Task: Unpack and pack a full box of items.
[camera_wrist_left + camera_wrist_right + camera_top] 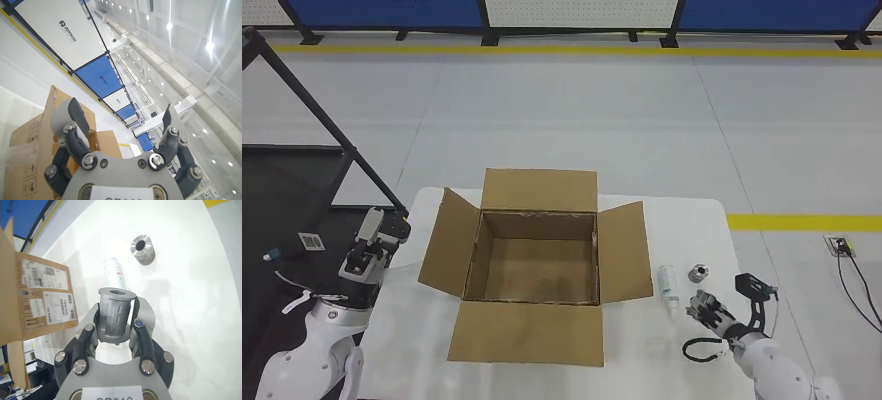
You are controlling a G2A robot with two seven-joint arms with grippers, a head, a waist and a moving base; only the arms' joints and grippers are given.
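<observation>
**A:** What does the overhead camera give you?

**B:** The cardboard box (532, 265) stands open mid-way across the white table (682, 215). Its four flaps are splayed, and you look straight onto its brown inner floor. The left gripper (382, 225) is by the table's left edge and the right gripper (705, 305) is near the front right. Just right of the box lie a white plastic bottle (669, 283) and a small metal collet (699, 272), near each other but apart.

**A:** And the left wrist?

**B:** It settles the fingers. The ribbed black pads (78, 115) are spread wide, released. Beside them rises the box's outer wall, matt brown with printed handling marks.

**A:** The right wrist?

**B:** The fingers are clenched on a grey cast-metal sleeve (113, 321) over the tabletop. It is cylindrical, flanged at both ends and slotted along its side. Beyond it the bottle lies on its side. The collet is bright, with a dark bore and radial cuts across its face. One outer box wall carries white paper labels (45, 275).
</observation>
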